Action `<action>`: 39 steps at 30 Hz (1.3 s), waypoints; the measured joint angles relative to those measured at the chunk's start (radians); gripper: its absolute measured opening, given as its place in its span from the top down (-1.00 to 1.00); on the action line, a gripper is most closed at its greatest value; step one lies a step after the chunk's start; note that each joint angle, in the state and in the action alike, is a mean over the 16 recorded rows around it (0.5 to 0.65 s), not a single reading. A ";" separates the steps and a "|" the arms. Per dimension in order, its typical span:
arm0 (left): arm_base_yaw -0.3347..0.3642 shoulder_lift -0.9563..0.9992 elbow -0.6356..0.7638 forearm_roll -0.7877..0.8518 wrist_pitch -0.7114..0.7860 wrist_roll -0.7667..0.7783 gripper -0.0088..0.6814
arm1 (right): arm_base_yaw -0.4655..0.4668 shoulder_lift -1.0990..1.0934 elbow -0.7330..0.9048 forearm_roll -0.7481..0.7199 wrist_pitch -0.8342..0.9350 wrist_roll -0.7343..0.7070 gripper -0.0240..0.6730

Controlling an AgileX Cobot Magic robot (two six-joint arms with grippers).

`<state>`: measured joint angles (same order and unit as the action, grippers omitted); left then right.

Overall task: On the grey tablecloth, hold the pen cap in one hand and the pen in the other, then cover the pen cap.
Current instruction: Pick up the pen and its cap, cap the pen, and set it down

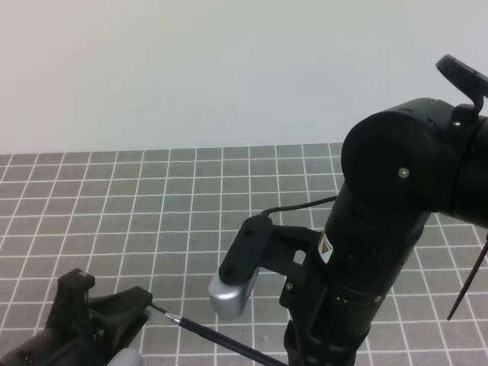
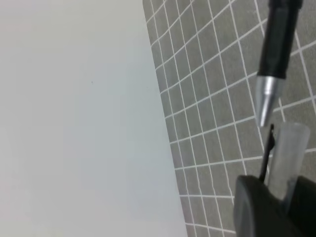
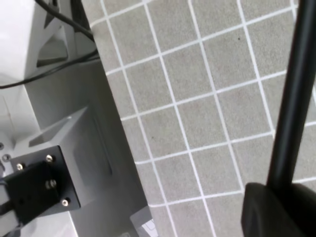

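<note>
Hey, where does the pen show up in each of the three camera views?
Exterior high: the pen lies slantwise at the bottom centre, its tip toward the left gripper.
Left wrist: upper right, running down from the top edge to its silvery tip.
Right wrist: a black shaft along the right edge.
Shared landmark: the grey tablecloth with white grid lines, seen in all three.

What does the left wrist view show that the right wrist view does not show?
Only the left wrist view shows the pen's silvery tip and, just below it, a translucent cap-like piece at the left gripper. Only the right wrist view shows the right gripper holding the plain black barrel, and grey hardware beside the cloth. Both show the pen and the grey tablecloth.
</note>
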<state>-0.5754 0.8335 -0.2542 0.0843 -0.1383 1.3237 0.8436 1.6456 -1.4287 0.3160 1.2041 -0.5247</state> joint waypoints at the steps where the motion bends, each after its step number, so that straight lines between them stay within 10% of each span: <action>1: 0.000 0.000 0.000 0.000 -0.002 0.000 0.74 | 0.000 0.001 -0.001 0.002 0.000 0.001 0.73; 39: -0.011 0.000 0.000 0.075 -0.041 -0.044 0.74 | 0.000 0.040 -0.009 0.028 0.000 -0.001 0.73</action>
<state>-0.5864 0.8335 -0.2542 0.1593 -0.1792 1.2796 0.8436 1.6860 -1.4376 0.3439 1.2041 -0.5262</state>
